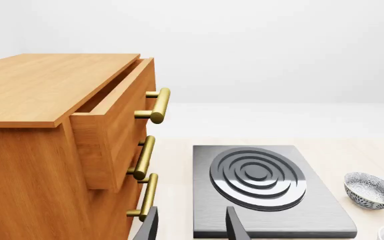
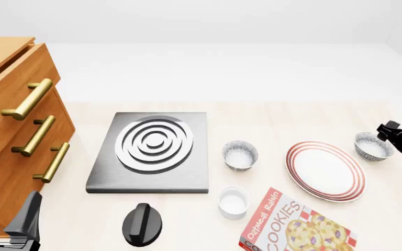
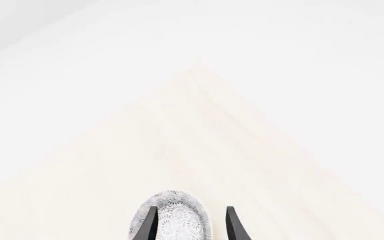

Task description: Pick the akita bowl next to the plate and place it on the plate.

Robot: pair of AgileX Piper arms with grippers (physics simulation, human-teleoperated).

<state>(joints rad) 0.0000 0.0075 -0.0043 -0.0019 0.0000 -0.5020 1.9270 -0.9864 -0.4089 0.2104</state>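
The plate [image 2: 324, 172], white with red rings, lies right of centre on the table. One akita bowl [image 2: 372, 146] stands at the plate's right rim, and my right gripper [image 2: 388, 132] hovers just beside it, open. In the right wrist view that bowl [image 3: 172, 216] shows its speckled outside low between the two fingers of the right gripper [image 3: 190, 225]; I cannot tell whether they touch it. A look-alike bowl [image 2: 239, 155] sits left of the plate and also shows in the left wrist view [image 1: 371, 190]. My left gripper [image 2: 9, 214] is open at the near left, holding nothing.
A grey stove plate [image 2: 152, 151] with silver rings lies centre left, and a black knob [image 2: 143, 224] lies in front of it. A wooden drawer cabinet [image 2: 12, 120] with its top drawer ajar stands far left. A white cup [image 2: 233, 201] and a cookie box [image 2: 295, 225] sit near the front.
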